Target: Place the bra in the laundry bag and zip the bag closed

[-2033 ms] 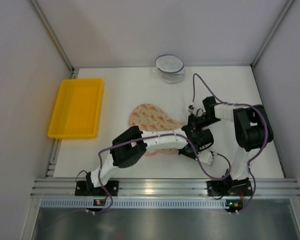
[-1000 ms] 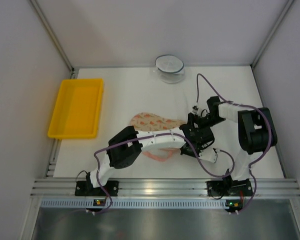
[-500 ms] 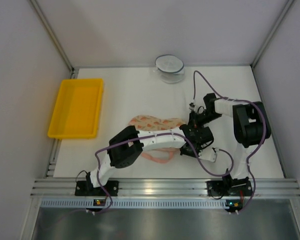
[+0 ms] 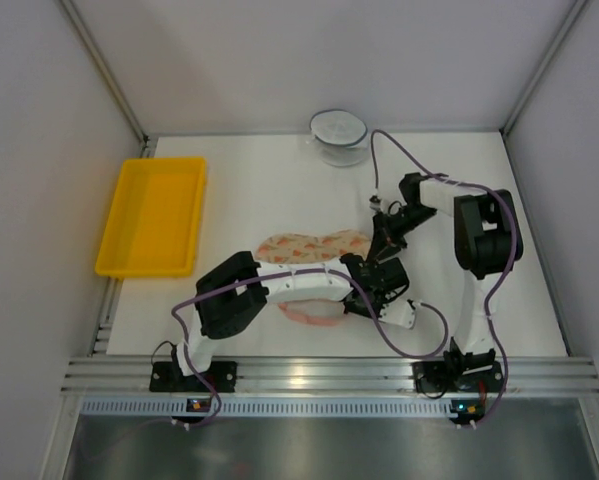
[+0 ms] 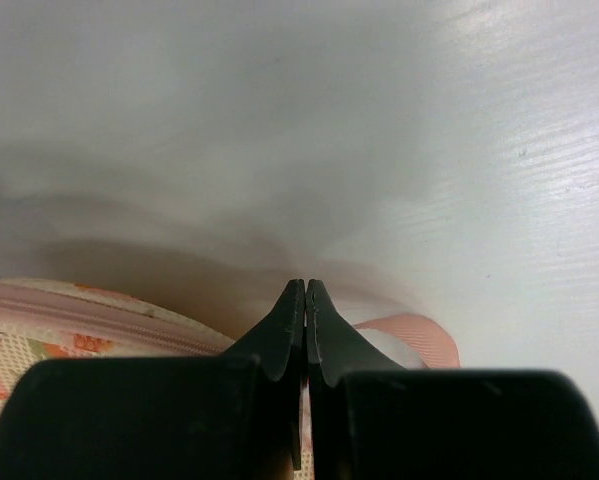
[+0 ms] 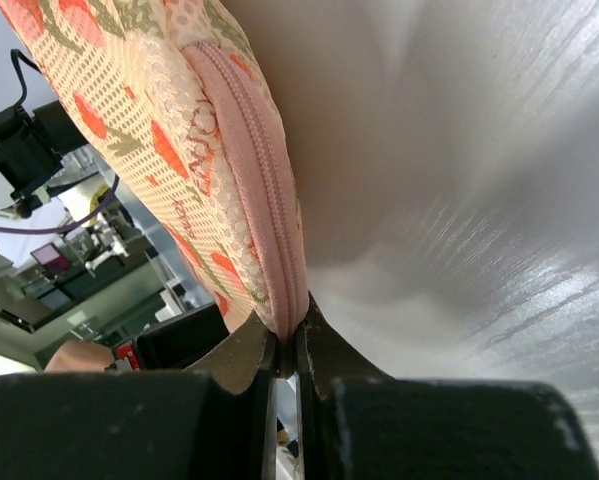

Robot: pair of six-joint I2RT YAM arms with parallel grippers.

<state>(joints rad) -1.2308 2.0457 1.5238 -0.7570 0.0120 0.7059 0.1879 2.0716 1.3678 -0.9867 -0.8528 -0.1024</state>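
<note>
Two grippers, both mine, meet at one pouch. Top view: the laundry bag [image 4: 309, 245] lies near the middle of the white table [image 4: 279, 180], long axis left to right. My left forearm crosses over it, so a cream-and-orange strip shows beyond the arm and a pinker lobe on the near side. My left gripper [image 4: 371, 290] sits at the bag's right end, and my right gripper [image 4: 384, 243] is just behind it at the same end, the two nearly touching. A yellow tray [image 4: 154, 215] lies well apart at the table's left edge, and a clear bowl [image 4: 339, 132] stands at the far edge. Left wrist view: my jaws are pressed flat together with no gap. The pink zip edging [image 5: 129, 315] runs in under them from the left, and a pink corner of the bag comes out on the right, so they pinch the bag's rim. Bare table fills the rest of the view. Right wrist view: my jaws are clamped tight on the pink zip seam. The bag rises from the fingertips toward the upper left, its mesh printed with orange and green. The zip reads as closed along the stretch in sight. Its slider is hidden at the pinch.
</note>
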